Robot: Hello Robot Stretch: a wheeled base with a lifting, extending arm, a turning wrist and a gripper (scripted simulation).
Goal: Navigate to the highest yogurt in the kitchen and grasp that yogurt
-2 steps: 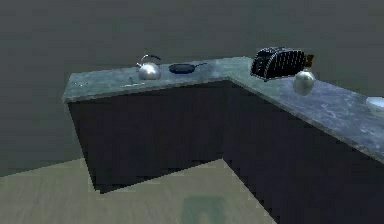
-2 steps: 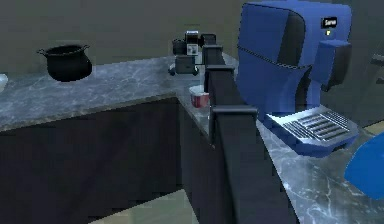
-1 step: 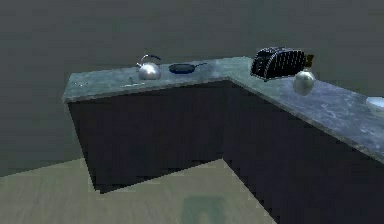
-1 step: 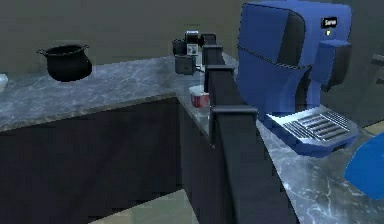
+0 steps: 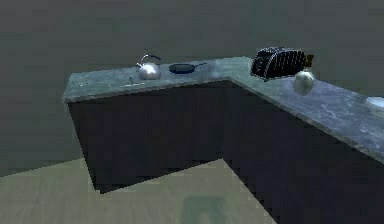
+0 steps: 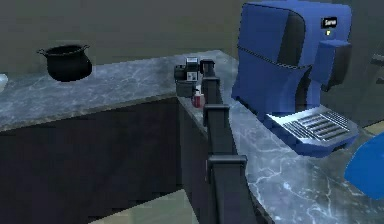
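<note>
Reaching in slowly looks wise, since the blue coffee machine [image 6: 290, 70] stands near the gripper [image 6: 187, 78], off to its right in the arm side view. A small pink-red blob [image 6: 198, 99], perhaps the yogurt, sits on the counter [image 6: 110, 92] just below the gripper in the picture, beside the arm [image 6: 222, 150]. Whether the gripper holds anything, or how its fingers are set, cannot be told. The blob is too small to show its long axis or facing.
</note>
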